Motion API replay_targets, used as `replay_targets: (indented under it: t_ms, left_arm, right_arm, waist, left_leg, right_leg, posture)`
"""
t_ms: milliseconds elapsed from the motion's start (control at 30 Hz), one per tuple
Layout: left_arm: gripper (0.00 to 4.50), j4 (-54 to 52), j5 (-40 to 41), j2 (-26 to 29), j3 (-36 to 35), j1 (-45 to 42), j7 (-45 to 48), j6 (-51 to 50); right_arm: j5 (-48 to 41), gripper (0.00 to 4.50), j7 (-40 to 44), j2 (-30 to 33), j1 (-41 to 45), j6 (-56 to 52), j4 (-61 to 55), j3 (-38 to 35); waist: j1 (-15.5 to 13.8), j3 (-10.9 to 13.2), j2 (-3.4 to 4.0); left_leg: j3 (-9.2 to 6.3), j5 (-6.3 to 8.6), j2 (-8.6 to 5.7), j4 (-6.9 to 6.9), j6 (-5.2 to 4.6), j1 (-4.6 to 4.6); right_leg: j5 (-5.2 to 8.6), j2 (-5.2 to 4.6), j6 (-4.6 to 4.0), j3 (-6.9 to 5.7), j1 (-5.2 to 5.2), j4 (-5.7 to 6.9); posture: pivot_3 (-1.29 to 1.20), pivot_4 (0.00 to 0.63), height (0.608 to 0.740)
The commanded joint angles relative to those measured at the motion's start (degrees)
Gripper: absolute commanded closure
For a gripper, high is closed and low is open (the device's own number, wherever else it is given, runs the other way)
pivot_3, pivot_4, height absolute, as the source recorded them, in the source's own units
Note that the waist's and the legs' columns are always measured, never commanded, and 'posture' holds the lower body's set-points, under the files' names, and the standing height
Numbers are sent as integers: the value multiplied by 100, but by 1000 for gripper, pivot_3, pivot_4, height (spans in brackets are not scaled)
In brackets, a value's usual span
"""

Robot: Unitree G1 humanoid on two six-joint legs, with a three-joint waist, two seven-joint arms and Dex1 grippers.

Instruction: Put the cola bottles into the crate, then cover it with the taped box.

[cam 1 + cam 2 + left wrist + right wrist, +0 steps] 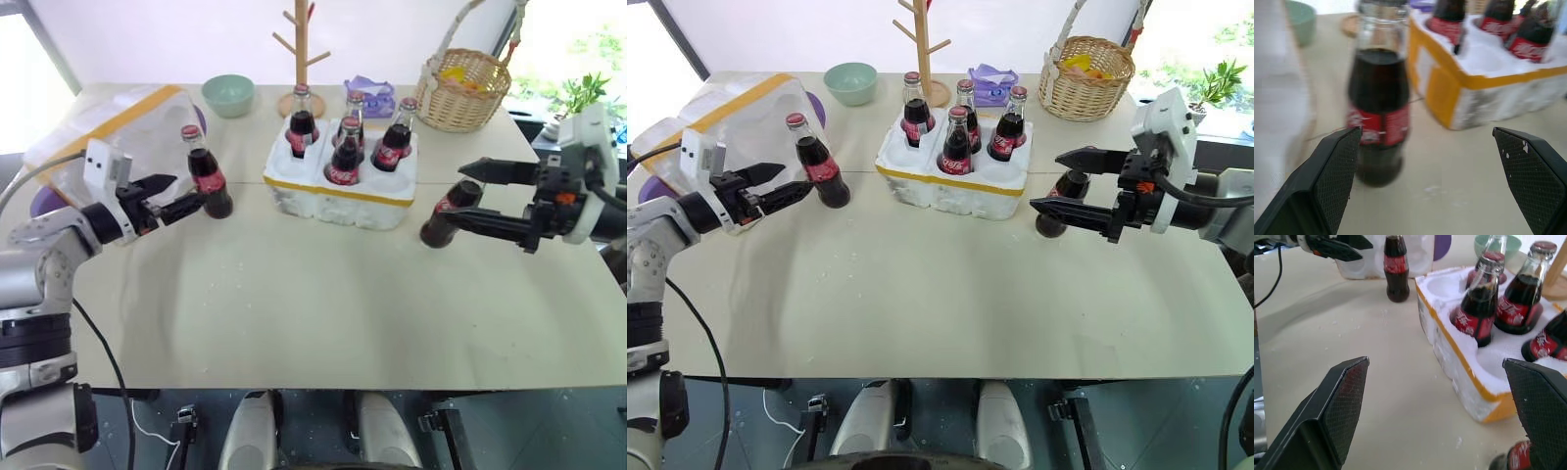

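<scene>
**Four cola bottles seated in crate, two still on tabletop**

Four cola bottles (345, 149) upright in the round wells of the crate (338, 191), a low white foam block with a yellow tape band, near the middle of the beige table (313, 313). Two wells at the front of the block empty, as seen in the right wrist view. Fifth bottle (208, 171) upright on the bare tabletop to the left of the crate, well apart from it, red cap on, red label round the middle. Sixth bottle (443, 217) on the table just right of the crate, partly hidden behind the right gripper's fingers; whether upright or tilted, hard to tell.

Left gripper (181, 196) level, jaws spread wide, fingertips just beside the fifth bottle's lower body, gripping nothing. Right gripper (468, 191) likewise wide open, fingers above and below the sixth bottle in the head view, not closed on it.

Taped box (108, 132), large white foam with wide yellow bands, at the table's far left, behind the left gripper and the loose bottle.

Further back: a pale green bowl (228, 95), a wooden branched stand (302, 49), a purple item (369, 95) and a wicker basket (462, 90) along the far edge.
</scene>
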State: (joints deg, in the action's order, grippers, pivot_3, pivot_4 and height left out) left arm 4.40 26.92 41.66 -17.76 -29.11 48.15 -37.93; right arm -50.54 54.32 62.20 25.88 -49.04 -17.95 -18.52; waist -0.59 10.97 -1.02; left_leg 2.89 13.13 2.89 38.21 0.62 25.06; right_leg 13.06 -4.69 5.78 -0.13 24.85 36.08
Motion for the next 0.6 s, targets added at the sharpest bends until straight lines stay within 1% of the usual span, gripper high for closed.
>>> replay_targets:
  t_ms: [33,167,367,600]
  left_arm:
    - [38,23,-131,-169,180,-185,-221,301]
    - [38,798,-489,-445,534,-684,-418,724]
    - [38,2317,-956,-671,762,-1513,-698,1428]
    - [38,3215,-1217,-799,894,-1931,-575,1956]
  right_arm:
    - [81,0,-11,-34,178,131,30,-36]
    - [101,0,-8,-75,211,124,35,-20]
    - [98,0,-45,-96,205,98,7,-34]
    - [47,0,-141,-86,44,52,-80,-190]
  waist:
    - [-23,0,0]
    - [-21,-1,-2]
    - [3,-1,-2]
    - [-13,-1,-2]
  left_leg:
    - [0,0,0,0,0,0]
    - [2,0,-1,2,0,1]
    - [2,0,-1,-1,0,-1]
    - [2,0,0,-2,0,-1]
  right_leg:
    - [-1,0,1,0,0,0]
    - [-7,0,11,0,-1,0]
    - [-12,3,21,0,1,2]
    - [-13,3,22,0,1,3]
  posture:
    - [0,150,740]
    - [0,150,740]
    - [0,150,740]
    - [0,150,740]
